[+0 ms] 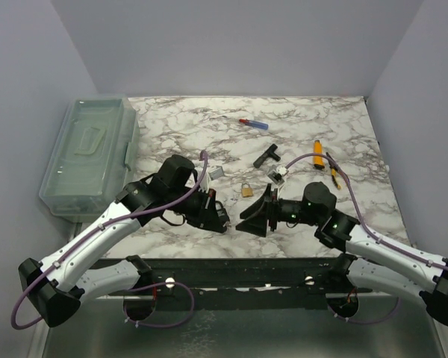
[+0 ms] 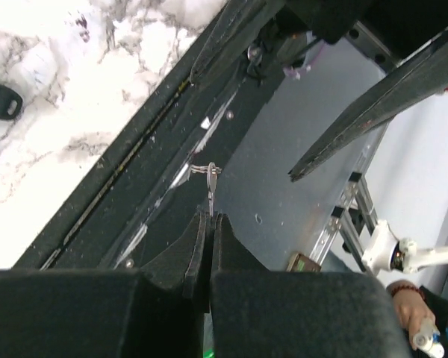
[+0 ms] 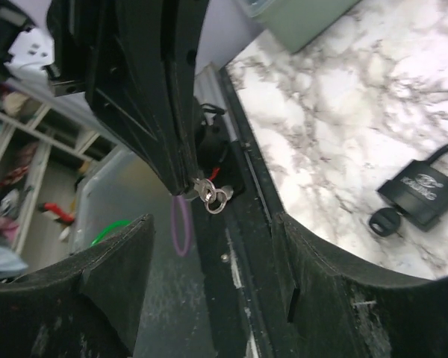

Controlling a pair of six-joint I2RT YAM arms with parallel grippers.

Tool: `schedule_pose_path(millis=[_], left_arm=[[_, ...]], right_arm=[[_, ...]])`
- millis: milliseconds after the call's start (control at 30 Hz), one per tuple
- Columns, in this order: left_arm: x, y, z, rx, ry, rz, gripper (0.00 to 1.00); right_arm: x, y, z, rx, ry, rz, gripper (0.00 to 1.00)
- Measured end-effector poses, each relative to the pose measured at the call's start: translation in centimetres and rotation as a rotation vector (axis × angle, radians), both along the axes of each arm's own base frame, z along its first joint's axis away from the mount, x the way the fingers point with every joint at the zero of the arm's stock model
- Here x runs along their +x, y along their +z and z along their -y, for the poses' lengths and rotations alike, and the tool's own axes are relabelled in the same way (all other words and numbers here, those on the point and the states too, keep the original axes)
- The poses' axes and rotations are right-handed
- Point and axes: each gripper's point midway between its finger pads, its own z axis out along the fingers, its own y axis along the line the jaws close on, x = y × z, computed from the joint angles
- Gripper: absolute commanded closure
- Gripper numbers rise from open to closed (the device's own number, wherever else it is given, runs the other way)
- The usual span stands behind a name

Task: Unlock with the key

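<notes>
Left fingers (image 2: 193, 250): pinched shut on small silver key (image 2: 211, 177), raised near the front edge.
Right fingers (image 3: 119, 268): spread wide, facing the key, empty.
Brass padlock (image 1: 247, 189): lying on white marble-patterned bench (image 1: 321, 112).

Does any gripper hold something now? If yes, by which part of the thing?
The left gripper is shut on the small silver key, pinching one end; the ringed end sticks out. The right gripper is open and holds nothing.
</notes>
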Motion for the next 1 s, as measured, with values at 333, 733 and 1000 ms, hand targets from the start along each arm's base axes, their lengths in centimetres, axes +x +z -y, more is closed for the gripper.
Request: schedule_pose_path(millis=[333, 733, 1000], left_arm=[[-1.9, -0.6, -1.2, 0.047, -0.086, -0.032, 1.00], [-2.4, -0.7, -1.2, 0.050, -0.119, -0.024, 1.00], [-2.5, -0.7, -1.3, 0.052, -0.123, -0.022, 1.00]], right_arm=[[-1.7, 1.1, -1.7, 0.109, 0.177, -0.012, 0.41], [-3.0, -0.2, -3.2, 0.175, 0.346, -0.110, 0.54], [-3.8, -0.4, -3.3, 0.190, 0.422, -0.127, 0.60]])
